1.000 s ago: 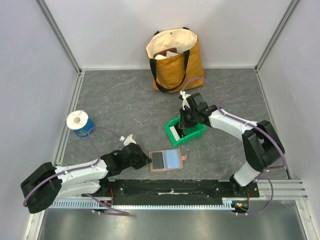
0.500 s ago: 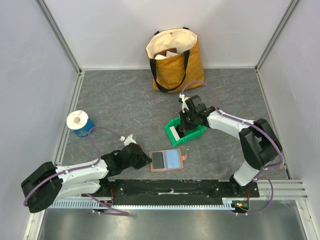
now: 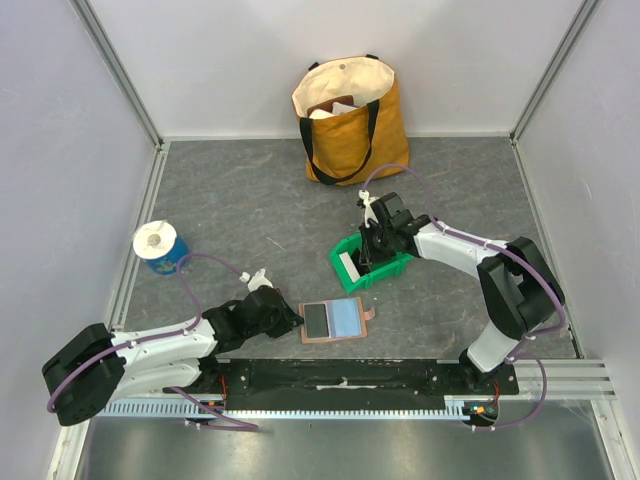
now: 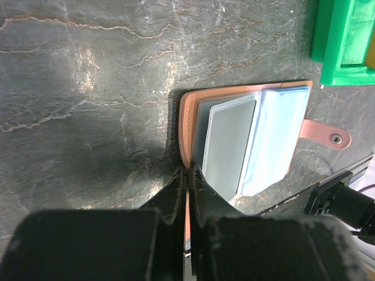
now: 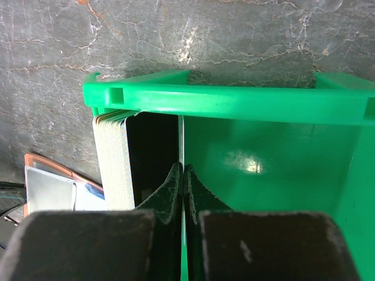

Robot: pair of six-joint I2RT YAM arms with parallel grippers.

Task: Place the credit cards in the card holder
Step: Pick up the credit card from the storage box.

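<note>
The terracotta card holder (image 3: 345, 322) lies open on the grey floor, its blue-grey lining up, with a grey card (image 4: 228, 146) in a clear pocket. My left gripper (image 3: 297, 322) is shut on the holder's left edge, as the left wrist view (image 4: 188, 171) shows. My right gripper (image 3: 368, 254) is down inside the green bin (image 3: 398, 266), shut on a thin card (image 5: 181, 137) that I see edge-on and upright. A stack of cards (image 5: 114, 158) stands at the bin's left end, and a white card (image 3: 350, 265) shows there from above.
A yellow tote bag (image 3: 350, 120) stands against the back wall. A blue-and-white roll (image 3: 158, 245) sits at the left by the frame rail. The holder's snap tab (image 4: 325, 133) points to the right.
My right gripper has shifted slightly down inside the green bin. The left arm and the card holder have not moved.
</note>
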